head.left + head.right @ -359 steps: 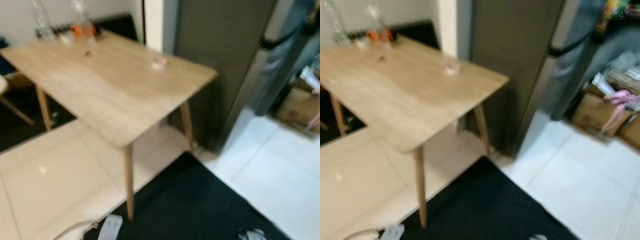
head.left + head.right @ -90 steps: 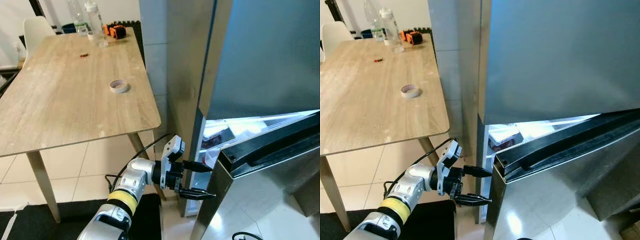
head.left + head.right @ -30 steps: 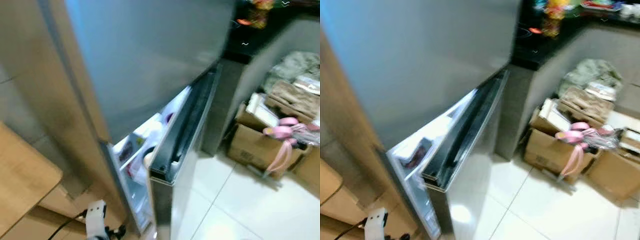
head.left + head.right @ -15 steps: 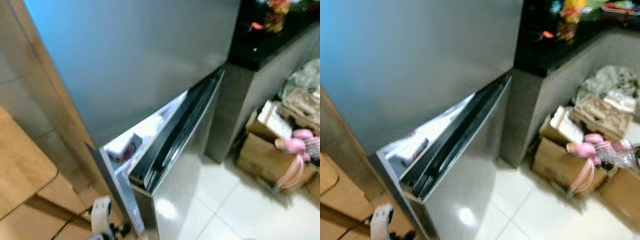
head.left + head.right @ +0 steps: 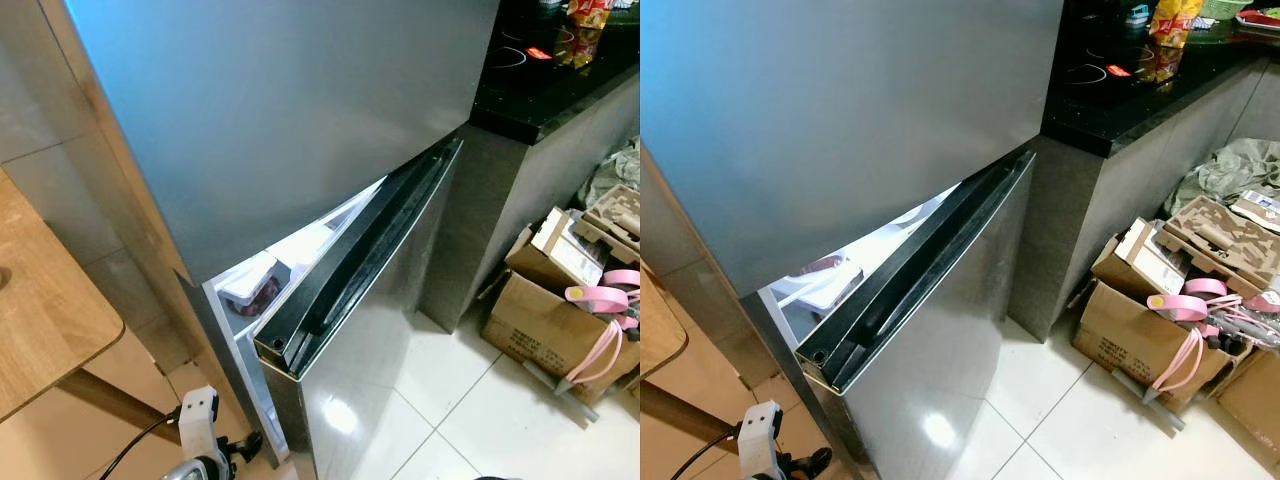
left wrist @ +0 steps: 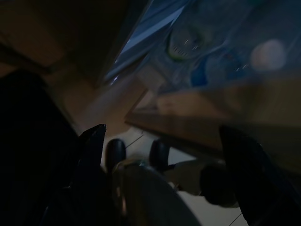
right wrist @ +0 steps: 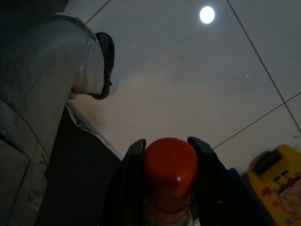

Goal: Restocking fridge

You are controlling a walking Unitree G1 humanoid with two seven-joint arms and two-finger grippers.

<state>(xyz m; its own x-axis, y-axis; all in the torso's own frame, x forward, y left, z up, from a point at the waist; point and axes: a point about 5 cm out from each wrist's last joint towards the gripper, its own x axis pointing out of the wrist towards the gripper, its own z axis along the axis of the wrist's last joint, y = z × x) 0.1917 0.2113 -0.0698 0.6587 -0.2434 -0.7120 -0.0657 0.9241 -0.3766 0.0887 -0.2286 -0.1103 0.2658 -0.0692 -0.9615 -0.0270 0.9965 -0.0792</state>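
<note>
Red-capped bottle (image 7: 170, 174) between right gripper (image 7: 169, 155) fingers

One fridge (image 5: 300, 120), one table (image 5: 40, 300), two cardboard boxes (image 5: 1130, 310), one red-capped bottle (image 7: 170, 162).

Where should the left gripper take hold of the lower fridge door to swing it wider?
Probably the free corner of the lower fridge door, on its left end beside the lit gap, far from the hinge side. The black recessed channel along the top edge offers a lip. The left gripper, open, could come from the left, below that corner.
</note>
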